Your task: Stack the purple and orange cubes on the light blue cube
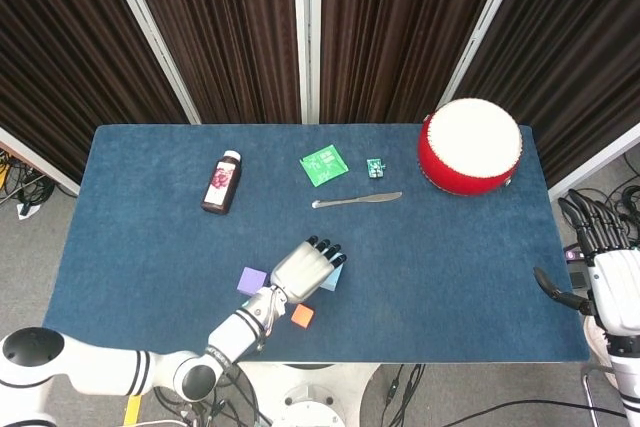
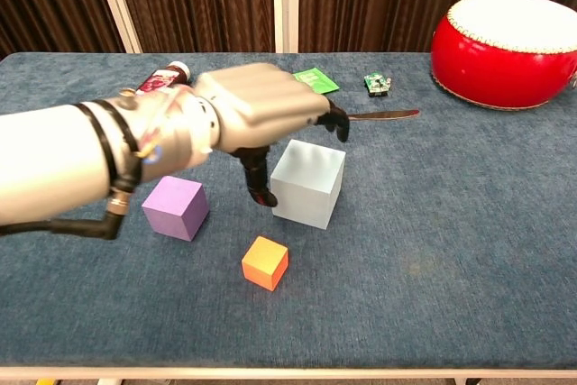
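Observation:
The purple cube (image 2: 176, 207) (image 1: 251, 280) sits on the blue table, the small orange cube (image 2: 265, 262) (image 1: 302, 315) in front of it to the right. The larger light blue cube (image 2: 309, 184) (image 1: 329, 280) stands behind the orange one. My left hand (image 2: 257, 112) (image 1: 303, 268) hovers with fingers spread over the light blue cube's left side, holding nothing; its thumb hangs beside the cube's left face. In the head view it hides most of that cube. My right hand (image 1: 604, 273) is open, off the table's right edge.
A red drum (image 1: 470, 145) stands at the back right. A dark bottle (image 1: 222, 182) lies at the back left. A green packet (image 1: 323, 164), a small green item (image 1: 375, 167) and a metal knife (image 1: 357, 200) lie at mid-back.

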`<state>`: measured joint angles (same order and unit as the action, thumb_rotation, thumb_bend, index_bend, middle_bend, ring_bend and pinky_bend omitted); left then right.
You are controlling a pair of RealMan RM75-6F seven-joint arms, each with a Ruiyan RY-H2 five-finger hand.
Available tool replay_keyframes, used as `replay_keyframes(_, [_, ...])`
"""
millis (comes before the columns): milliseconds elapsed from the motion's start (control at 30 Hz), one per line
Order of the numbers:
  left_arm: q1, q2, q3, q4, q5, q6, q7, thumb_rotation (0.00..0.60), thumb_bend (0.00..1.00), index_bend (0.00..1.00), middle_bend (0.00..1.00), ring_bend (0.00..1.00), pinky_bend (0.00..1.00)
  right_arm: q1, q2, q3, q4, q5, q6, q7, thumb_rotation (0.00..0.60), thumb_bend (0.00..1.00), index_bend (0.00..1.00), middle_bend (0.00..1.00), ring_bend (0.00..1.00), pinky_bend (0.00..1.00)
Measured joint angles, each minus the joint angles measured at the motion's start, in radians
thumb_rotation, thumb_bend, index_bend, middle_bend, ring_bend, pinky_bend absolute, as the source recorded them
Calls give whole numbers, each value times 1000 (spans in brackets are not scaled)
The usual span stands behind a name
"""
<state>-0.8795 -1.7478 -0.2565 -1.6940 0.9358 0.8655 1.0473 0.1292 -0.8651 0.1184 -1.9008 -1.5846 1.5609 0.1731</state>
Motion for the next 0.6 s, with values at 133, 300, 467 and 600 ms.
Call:
replay_keyframes(133, [-58, -40, 2, 82, -33, -26, -26, 600, 143, 286, 314, 235, 294, 0, -3, -3, -2, -9, -3, -18, 600, 215, 0, 5, 0, 0])
replay_keyframes(300, [-107, -65, 6, 155, -57, -39, -82, 600, 143, 287, 314, 235, 294, -2, -9, -8, -4, -26, 0, -32, 600, 215, 0, 5, 0, 0])
replay_keyframes(467, [-127, -61, 22, 181, -70, -33, -129, 600, 146, 289, 317, 235, 294, -7, -15, -15, -7, -50, 10, -50, 600, 215, 0, 5, 0, 0])
replay_keyframes(600, [-136, -56, 44, 194, -78, -25, -155, 600, 152, 296, 323, 238, 300, -8, -19, -19, -10, -64, 11, -63, 600, 216, 0, 4, 0, 0])
